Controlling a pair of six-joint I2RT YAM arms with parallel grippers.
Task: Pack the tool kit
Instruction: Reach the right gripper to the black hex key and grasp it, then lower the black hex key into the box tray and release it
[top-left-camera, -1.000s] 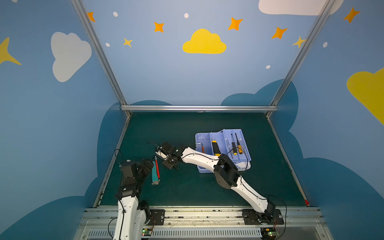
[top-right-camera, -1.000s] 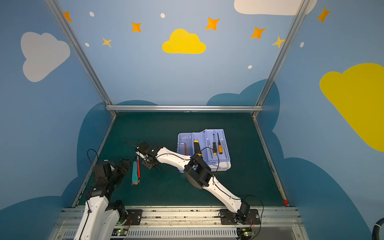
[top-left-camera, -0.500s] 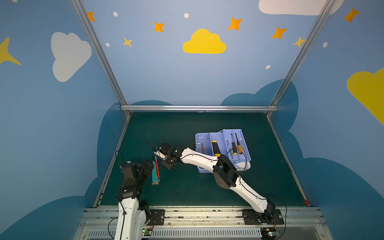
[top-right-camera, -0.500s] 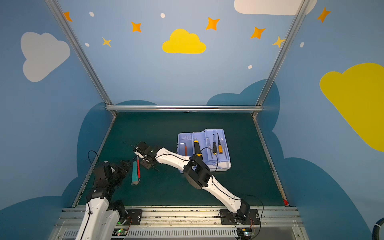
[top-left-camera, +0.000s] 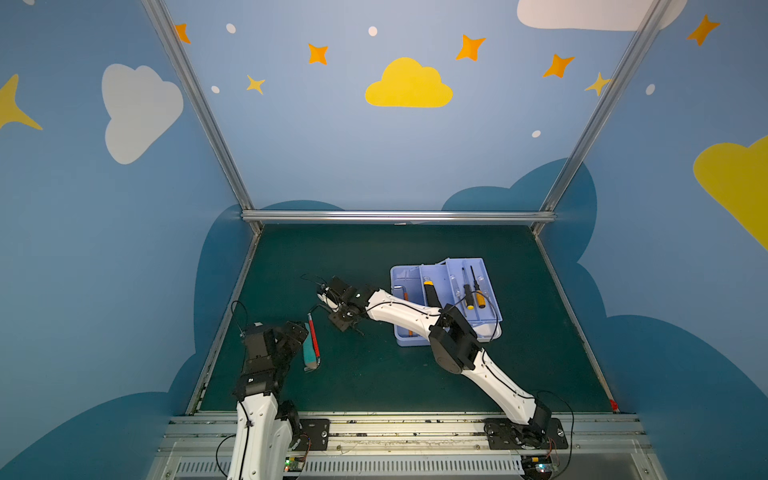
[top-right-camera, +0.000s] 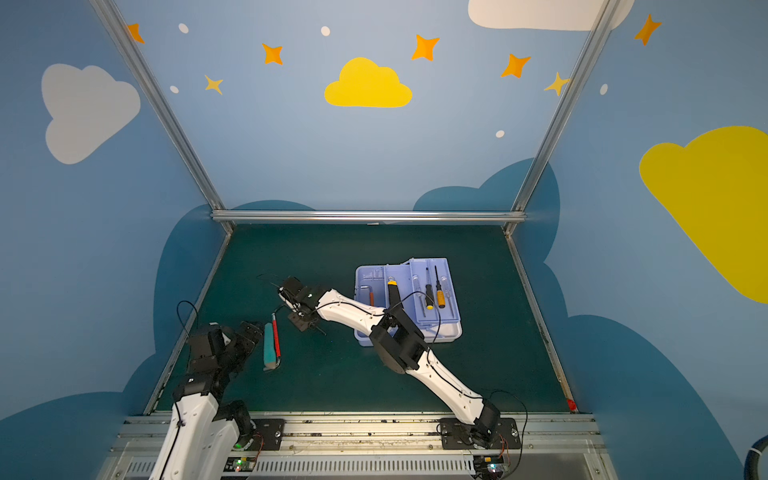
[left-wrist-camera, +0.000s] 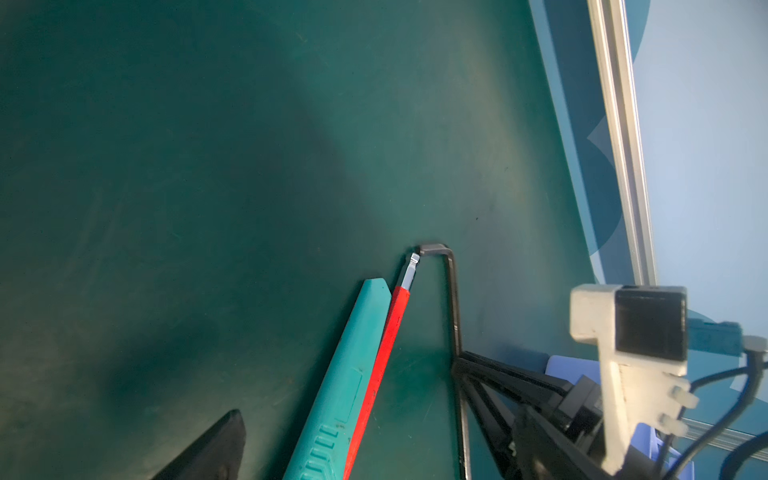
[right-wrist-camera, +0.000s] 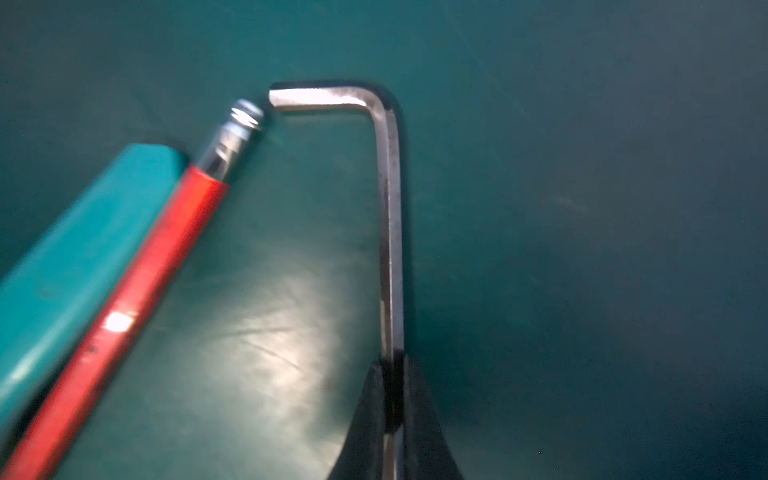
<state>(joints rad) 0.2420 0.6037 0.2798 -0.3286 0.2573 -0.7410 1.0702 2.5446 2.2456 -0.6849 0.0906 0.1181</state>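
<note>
Clock: read in both top views, 12 at the back wall, 6 at the arm bases.
Tool kit: the case (top-left-camera: 405, 272) lies open on the green mat (top-left-camera: 374, 374), at about 2 o'clock from the mat's middle, lavender-blue inside facing up.
In the case: two screwdrivers (top-left-camera: 473, 293) side by side in the 3 o'clock compartment, a black-and-yellow handled tool (top-left-camera: 430, 291) in the middle one, and a small orange-sleeved key (top-left-camera: 405, 293) toward 9 o'clock.
Right gripper (right-wrist-camera: 392, 374): reaches across the mat to 9 o'clock of the case, its jaws clenched on the long shank of a bare metal hex key (right-wrist-camera: 390, 228).
Hex key: L-shaped. Its short leg ends next to the metal tip of the red-sleeved tool (right-wrist-camera: 137, 291). The two do not touch.
Teal knife (top-left-camera: 308, 353): flat on the mat at about 8 o'clock from the middle, long axis running 12 to 6. The red-sleeved tool lies along its 3 o'clock side, touching it.
Left gripper (top-left-camera: 296, 332): jaws released and spread wide, holding nothing, just at 9 o'clock of the knife.
</note>
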